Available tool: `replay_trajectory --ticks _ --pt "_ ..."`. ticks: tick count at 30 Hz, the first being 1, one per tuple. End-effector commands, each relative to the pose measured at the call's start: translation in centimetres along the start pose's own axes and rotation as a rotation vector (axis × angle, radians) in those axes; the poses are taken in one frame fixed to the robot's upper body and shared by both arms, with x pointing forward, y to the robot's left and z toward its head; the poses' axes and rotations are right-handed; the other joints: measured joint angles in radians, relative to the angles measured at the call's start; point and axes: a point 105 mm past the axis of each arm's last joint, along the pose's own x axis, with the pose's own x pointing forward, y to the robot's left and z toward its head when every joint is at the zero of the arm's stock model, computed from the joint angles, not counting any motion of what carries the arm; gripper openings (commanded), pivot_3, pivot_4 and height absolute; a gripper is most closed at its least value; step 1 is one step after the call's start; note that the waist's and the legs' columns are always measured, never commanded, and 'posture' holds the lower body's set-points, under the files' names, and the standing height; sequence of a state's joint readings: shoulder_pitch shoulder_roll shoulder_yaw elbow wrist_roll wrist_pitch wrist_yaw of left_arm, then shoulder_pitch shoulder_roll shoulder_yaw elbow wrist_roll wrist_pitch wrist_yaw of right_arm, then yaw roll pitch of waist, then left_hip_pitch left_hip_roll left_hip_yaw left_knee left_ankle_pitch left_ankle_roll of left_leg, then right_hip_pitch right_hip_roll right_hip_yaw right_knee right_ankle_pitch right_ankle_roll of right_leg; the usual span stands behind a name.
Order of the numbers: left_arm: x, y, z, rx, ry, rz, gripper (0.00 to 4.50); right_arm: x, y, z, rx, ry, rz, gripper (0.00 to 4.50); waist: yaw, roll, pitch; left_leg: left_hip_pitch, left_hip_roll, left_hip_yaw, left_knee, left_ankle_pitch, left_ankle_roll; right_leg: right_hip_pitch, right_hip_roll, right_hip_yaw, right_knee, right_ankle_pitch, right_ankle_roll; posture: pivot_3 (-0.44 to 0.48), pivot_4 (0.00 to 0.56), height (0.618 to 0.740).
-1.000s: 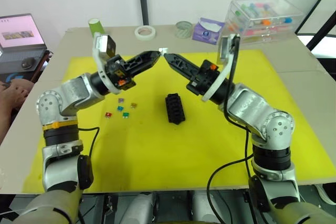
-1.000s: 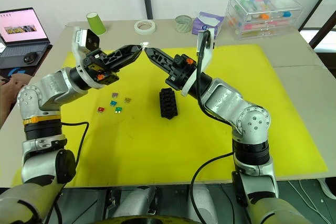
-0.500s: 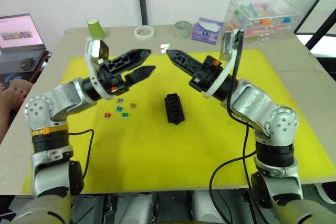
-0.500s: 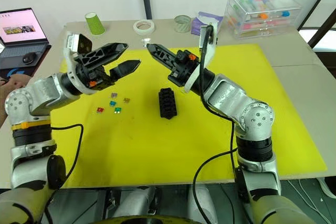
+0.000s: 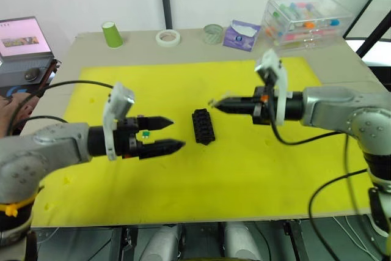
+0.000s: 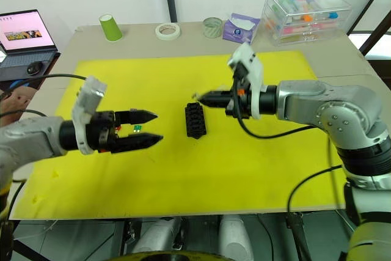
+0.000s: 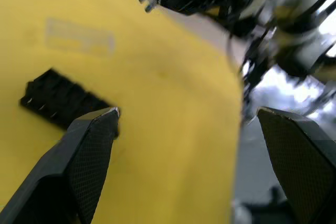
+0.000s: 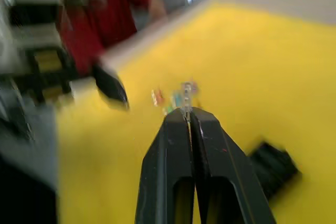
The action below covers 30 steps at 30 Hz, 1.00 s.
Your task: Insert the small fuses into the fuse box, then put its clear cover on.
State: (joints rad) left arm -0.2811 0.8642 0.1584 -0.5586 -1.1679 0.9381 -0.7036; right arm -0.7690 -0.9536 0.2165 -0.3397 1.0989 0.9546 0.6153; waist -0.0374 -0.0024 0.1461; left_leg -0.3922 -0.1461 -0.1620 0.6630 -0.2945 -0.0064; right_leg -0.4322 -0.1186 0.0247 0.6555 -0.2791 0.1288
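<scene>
On the yellow mat (image 5: 244, 169) the black fuse box (image 5: 203, 126) lies between the two arms, its long axis running near to far. The right gripper (image 5: 214, 103), fingers pinched shut on a tiny pale piece I cannot identify, hovers just right of and above the box's far end. The left gripper (image 5: 174, 134) hangs open to its left, loose small fuses (image 6: 137, 128) behind its fingers.

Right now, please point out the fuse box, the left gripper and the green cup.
fuse box (image 6: 195, 120): right eye view, top face.
left gripper (image 6: 153, 128): right eye view, between fingertips.
green cup (image 6: 110, 27): right eye view, side wall.
</scene>
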Motion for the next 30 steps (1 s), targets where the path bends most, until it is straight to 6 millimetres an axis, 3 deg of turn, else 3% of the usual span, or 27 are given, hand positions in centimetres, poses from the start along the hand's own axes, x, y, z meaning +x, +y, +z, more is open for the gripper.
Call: replay_trajectory --ticks 1,3,6,14,30 --pt "0.3 0.3 -1.0 0.28 -0.013 0.023 4.43 0.5 0.6 -0.8 -0.278 0.124 0.066 0.0 0.003 0.0 0.0 0.0 0.0 0.001 0.0 0.0 0.0 0.0 0.0 0.0 0.0 0.0 0.0 0.0 0.15 0.74" --pt "0.9 0.7 -2.5 0.416 -0.047 0.063 4.43 1.4 0.5 -1.0 -0.394 0.183 0.071 0.0 0.013 0.0 0.0 -0.001 0.0 0.001 0.0 -0.001 0.001 0.0 -0.001 0.001 -0.001 0.0 0.0 0.0 0.15 0.74" --pt "1.3 1.1 -3.3 0.446 -0.106 0.094 4.43 2.0 0.5 -1.5 -0.493 0.234 0.099 0.0 0.029 -0.001 0.001 -0.001 0.001 0.003 0.0 -0.001 0.002 0.0 -0.001 0.002 -0.002 0.0 0.0 0.0 0.15 0.74" --pt "2.3 2.2 -4.0 0.457 -0.13 0.095 4.43 2.9 -1.1 -2.3 -0.544 0.29 0.081 0.0 0.05 -0.003 0.002 -0.001 0.0 0.001 0.003 -0.001 0.002 0.004 -0.001 -0.001 -0.005 0.002 0.001 0.0 0.15 0.74" --pt "3.7 2.3 -3.7 0.455 -0.152 0.052 4.43 2.8 -1.4 -3.4 -0.568 0.372 0.097 0.0 0.049 -0.003 0.002 0.0 0.0 0.0 0.002 -0.001 0.002 0.003 0.0 -0.001 -0.005 0.002 0.001 0.0 0.15 0.74"
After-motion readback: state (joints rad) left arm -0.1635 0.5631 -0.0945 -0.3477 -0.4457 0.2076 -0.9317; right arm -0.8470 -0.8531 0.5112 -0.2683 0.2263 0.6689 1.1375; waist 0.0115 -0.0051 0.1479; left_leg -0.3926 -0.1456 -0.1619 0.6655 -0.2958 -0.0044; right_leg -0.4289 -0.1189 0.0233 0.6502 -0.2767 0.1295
